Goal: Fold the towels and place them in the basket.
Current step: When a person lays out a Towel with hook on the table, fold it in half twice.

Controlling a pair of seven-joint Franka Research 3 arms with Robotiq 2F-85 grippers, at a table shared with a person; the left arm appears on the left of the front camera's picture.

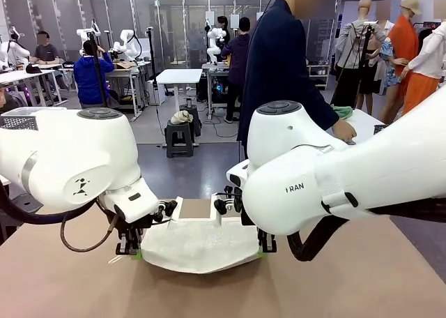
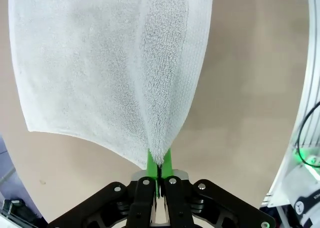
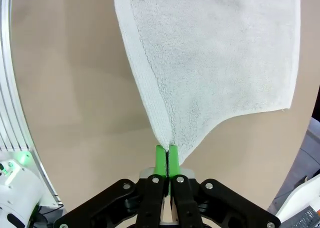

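Fig.: L gripper (image 2: 160, 160) & R gripper (image 3: 166, 155), each w/ pads clamped on one near corner of cream-white towel (image 1: 198, 245), spread btwn them over brown table (image 1: 362, 283).

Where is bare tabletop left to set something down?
The brown tabletop lies bare along the near edge, before the cream-white terry towel, and right of the right pincer. The middle is crowded: left pincer and right pincer each pinch a towel corner.
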